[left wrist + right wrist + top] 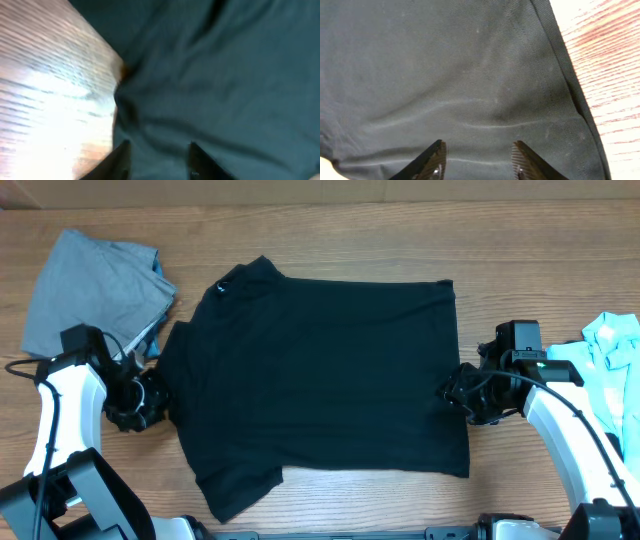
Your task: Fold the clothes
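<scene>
Black short-sleeved shirt (320, 370) spread flat mid wooden table (330, 230), a gripper at each end.
Nearest the robot, one sleeve (232, 488) points at the near table edge. Left gripper (155, 398) sits at the shirt's left edge. In the left wrist view its fingers (122, 159) are spread, tips low over rumpled black cloth by the cloth's border, nothing pinched. Right gripper (462, 393) is at the shirt's right hem, fingers (436, 161) spread over smooth fabric just inside the hem, nothing gripped. Farther back, tiny white mark (220, 288) near the shirt's far-left corner. Grey garment (90, 290) bunched far left, apart from the shirt. Light-blue garment (615, 355) at the right edge beside the right arm.
</scene>
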Robot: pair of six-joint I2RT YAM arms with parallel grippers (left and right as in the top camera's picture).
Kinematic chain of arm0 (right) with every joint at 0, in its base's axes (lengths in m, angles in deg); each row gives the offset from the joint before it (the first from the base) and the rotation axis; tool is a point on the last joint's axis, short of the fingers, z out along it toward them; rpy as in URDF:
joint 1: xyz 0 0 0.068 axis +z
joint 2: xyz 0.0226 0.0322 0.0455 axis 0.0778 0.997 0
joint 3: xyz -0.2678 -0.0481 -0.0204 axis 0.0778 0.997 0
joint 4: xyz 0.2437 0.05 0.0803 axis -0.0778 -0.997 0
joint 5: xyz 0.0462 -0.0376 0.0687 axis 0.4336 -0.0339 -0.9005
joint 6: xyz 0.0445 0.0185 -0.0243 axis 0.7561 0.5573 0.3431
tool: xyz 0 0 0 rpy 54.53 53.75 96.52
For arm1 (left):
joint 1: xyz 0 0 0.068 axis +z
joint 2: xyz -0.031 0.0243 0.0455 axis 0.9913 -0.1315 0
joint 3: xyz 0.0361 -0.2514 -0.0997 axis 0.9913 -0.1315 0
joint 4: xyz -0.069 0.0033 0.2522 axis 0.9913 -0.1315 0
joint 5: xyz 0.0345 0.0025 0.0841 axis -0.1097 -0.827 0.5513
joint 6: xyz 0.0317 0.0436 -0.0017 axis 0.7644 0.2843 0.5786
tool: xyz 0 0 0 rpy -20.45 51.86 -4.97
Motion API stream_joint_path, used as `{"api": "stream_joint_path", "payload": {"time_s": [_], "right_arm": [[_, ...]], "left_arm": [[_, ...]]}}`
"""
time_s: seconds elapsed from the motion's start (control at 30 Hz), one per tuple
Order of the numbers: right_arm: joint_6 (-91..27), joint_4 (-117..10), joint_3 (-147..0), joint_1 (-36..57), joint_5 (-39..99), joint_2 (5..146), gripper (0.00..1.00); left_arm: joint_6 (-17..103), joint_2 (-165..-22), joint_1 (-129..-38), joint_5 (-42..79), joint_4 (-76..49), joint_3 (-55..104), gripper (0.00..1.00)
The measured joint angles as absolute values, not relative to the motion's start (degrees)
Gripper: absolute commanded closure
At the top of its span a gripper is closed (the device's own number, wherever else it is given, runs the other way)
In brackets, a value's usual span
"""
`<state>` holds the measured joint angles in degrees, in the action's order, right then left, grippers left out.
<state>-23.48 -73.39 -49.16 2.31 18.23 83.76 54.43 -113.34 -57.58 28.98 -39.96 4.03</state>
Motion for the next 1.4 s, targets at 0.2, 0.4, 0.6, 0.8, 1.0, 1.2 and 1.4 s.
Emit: {"api": "stream_joint_path", "payload": {"time_s": [0.2,0.4,0.6,0.8,1.0,1.2,1.4], "right_arm": [[-23.41,-75.95,-49.16,2.31,17.34,77.6,0.46],[-22.82,-80.32,-49.53,2.31,17.14,65.66,0.39],[-21.95,-83.56,-49.57,2.31,17.12,60.31,0.38],[-21.62,-83.82,-49.57,2.31,17.1,60.66,0.37],[-21.18,-84.08,-49.57,2.31,17.12,60.7,0.37],[-21.03,-83.97,-49.57,2.31,17.14,60.7,0.36],[-20.94,-82.97,-49.57,2.31,17.16,60.7,0.33]], "left_arm": [[58.62,-112.11,-57.58,24.94,-45.36,4.05,0.6],[60.05,-102.39,-57.58,23.1,-51.72,4.05,0.46],[56.22,-96.07,-57.58,24.79,-53.32,3.33,0.39],[51.56,-97.21,-57.58,26.78,-47.9,-4.43,0.36],[48.7,-100.24,-57.58,26.54,-45.69,-10.68,0.4],[46.49,-102.12,-57.58,26.97,-42.96,-12.89,0.41],[43.48,-102.19,-57.62,28.74,-40.25,-15.49,0.41]]}}
